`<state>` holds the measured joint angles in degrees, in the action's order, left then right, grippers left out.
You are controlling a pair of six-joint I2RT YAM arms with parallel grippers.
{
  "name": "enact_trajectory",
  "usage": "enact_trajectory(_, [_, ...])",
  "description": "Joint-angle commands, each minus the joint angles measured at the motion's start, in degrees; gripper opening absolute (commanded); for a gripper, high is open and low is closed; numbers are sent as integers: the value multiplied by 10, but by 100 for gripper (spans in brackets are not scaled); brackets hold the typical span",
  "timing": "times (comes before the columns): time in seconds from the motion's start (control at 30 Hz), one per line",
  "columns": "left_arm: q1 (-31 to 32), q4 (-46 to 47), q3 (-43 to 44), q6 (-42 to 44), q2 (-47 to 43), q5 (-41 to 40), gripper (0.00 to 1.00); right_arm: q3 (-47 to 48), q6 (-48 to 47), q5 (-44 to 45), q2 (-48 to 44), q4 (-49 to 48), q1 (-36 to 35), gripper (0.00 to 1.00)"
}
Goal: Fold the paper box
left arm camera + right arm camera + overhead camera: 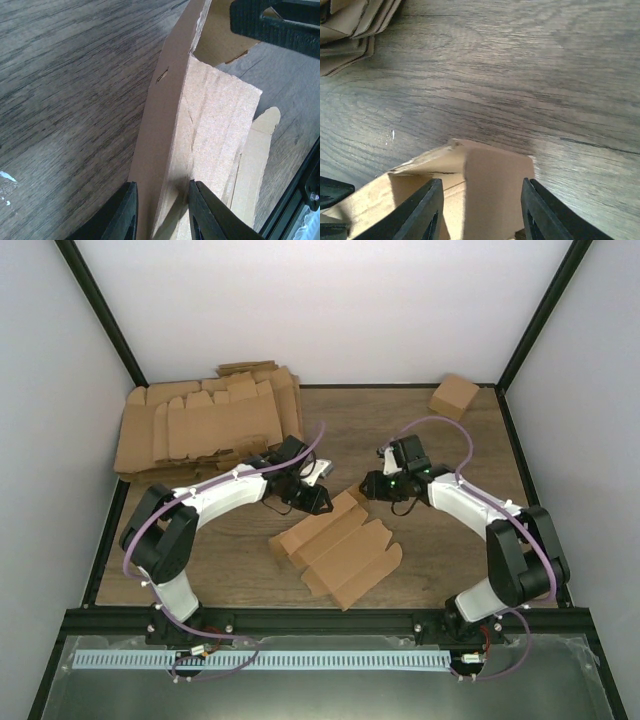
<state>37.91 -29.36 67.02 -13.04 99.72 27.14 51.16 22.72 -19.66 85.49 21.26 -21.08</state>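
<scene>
The paper box (335, 550) is a brown cardboard blank lying mid-table, its far end lifted between the two arms. My left gripper (320, 499) is shut on a raised, folded panel of the paper box (200, 130), one finger on each face, gripper (162, 212). My right gripper (364, 486) stands open astride an upright end flap of the box (497, 185), gripper (482, 210); the right finger is at the flap's edge and a gap shows on the left side. The right gripper's dark finger (280, 20) shows beyond the panel.
A thick pile of brown blanks (205, 420) lies at the back left, its corner (350, 25) visible in the right wrist view. A small cube-like carton (453, 395) sits at the back right. Black frame rails (300, 618) run along the near edge.
</scene>
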Motion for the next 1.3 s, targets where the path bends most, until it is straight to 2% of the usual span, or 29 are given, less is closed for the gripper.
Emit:
enact_trajectory(0.0, [-1, -27, 1, 14, 5, -14, 30, 37, -16, 69, 7, 16, -35, 44])
enact_trajectory(0.2, [0, -30, -3, 9, -7, -21, 30, 55, -11, 119, 22, 48, -63, 12])
enact_trajectory(0.3, [1, -32, -3, 1, -12, -33, 30, 56, -4, 122, 6, 65, -73, 3])
enact_trajectory(0.53, [20, -36, -9, -19, -34, -55, 30, 39, 15, 100, -46, 90, -85, 2])
enact_trajectory(0.9, [56, -28, -16, -52, -45, -85, 30, 14, 63, 71, -71, 91, -106, 3])
enact_trajectory(1.27, [66, -17, -19, -68, -40, -107, 30, 72, 77, 67, -12, 85, -107, 4])
